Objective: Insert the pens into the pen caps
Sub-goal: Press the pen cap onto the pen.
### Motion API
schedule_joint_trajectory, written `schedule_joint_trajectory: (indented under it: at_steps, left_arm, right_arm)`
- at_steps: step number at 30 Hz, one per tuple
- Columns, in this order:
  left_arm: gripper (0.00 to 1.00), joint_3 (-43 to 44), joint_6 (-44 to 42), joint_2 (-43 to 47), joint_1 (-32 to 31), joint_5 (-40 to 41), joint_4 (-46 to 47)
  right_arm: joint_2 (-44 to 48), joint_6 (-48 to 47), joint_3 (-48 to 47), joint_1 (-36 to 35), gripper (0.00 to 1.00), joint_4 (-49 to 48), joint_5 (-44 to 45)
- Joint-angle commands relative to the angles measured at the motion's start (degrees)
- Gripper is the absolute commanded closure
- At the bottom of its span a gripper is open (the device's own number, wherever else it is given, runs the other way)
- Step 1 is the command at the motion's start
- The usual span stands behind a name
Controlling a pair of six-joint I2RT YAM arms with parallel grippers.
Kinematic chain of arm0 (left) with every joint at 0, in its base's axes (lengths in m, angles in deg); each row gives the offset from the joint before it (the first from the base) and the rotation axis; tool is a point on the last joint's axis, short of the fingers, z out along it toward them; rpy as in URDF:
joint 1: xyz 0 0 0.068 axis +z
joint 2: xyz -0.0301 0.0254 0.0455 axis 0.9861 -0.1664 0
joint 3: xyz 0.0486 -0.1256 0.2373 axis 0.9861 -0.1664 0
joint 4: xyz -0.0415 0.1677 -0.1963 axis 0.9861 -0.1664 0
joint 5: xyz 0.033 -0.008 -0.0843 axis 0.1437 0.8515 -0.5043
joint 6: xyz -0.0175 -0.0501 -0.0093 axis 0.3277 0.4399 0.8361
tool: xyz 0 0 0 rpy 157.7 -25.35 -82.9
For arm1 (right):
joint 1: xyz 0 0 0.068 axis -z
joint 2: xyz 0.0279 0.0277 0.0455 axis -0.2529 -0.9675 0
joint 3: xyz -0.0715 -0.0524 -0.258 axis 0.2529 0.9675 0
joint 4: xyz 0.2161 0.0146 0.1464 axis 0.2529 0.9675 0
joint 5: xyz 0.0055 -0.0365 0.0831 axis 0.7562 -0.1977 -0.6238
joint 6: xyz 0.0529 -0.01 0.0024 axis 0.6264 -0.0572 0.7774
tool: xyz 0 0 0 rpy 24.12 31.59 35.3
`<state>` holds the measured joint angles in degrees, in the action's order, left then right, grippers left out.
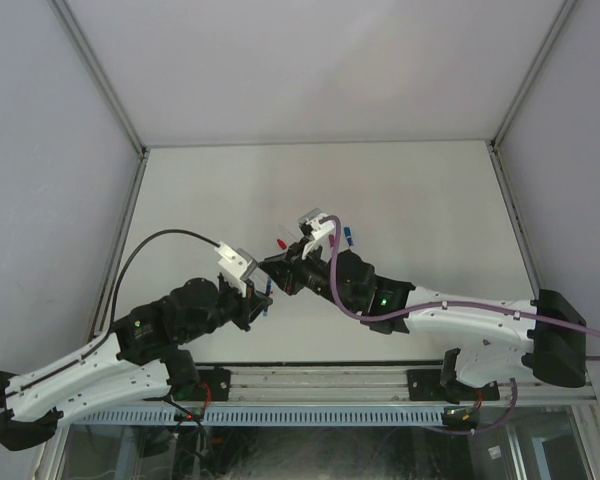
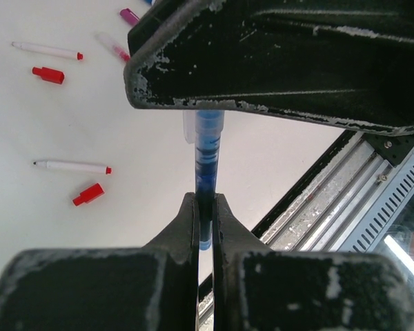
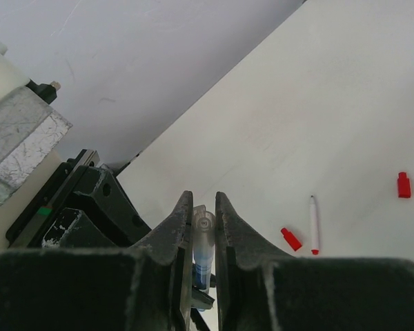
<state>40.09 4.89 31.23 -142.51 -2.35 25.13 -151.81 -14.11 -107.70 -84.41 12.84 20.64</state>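
- Found nothing between the left gripper (image 2: 205,221) and the right gripper (image 3: 204,231) but the blue pen (image 2: 207,158) itself.
- Spotted a metal rail (image 2: 345,207) right of the blue pen in the left wrist view, along the edge of the white table (image 2: 55,124).
- Counted loose things on that table, all left of the blue pen and well apart from it:
  - an upper red-tipped pen (image 2: 47,49) with a red cap (image 2: 48,74) just beside it;
  - a lower red-tipped pen (image 2: 72,166) with a second red cap (image 2: 88,194) near it.
- Noted, up and left of the blue pen, a pink-ended pen (image 2: 114,47) and a magenta cap (image 2: 130,15), both partly hidden behind the right gripper.
- Saw the blue pen held off the table, the left gripper pinched narrow on its lower end and the right gripper pinched narrow on the other end.
- Made out a see-through barrel full of blue ink.
- Made out a clear pale piece (image 3: 203,222) at the end between the right fingers; could not tell whether cap or barrel.
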Motion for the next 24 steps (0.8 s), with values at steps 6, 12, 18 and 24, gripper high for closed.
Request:
schedule_joint_trajectory:
  at_steps: [6,12,18,24]
  left_arm:
    - [1.0,4.7,1.2,-0.6,0.6,2.7,17.9]
    - [1.0,3.8,2.0,-2.3,0.6,1.2,17.7]
    - [1.0,2.6,2.6,-2.4,0.6,1.3,17.5]
    - [1.0,2.4,2.9,-1.7,0.6,2.2,16.7]
  right_arm:
    - [3.7,-0.9,0.2,0.3,0.91,7.3,-4.8]
    - [8.5,-4.0,-3.6,2.8,0.78,7.5,-4.3]
    - [14.9,-7.1,-4.3,4.1,0.52,8.4,-2.2]
    - [19.2,-9.0,-2.6,4.1,0.35,11.5,-1.8]
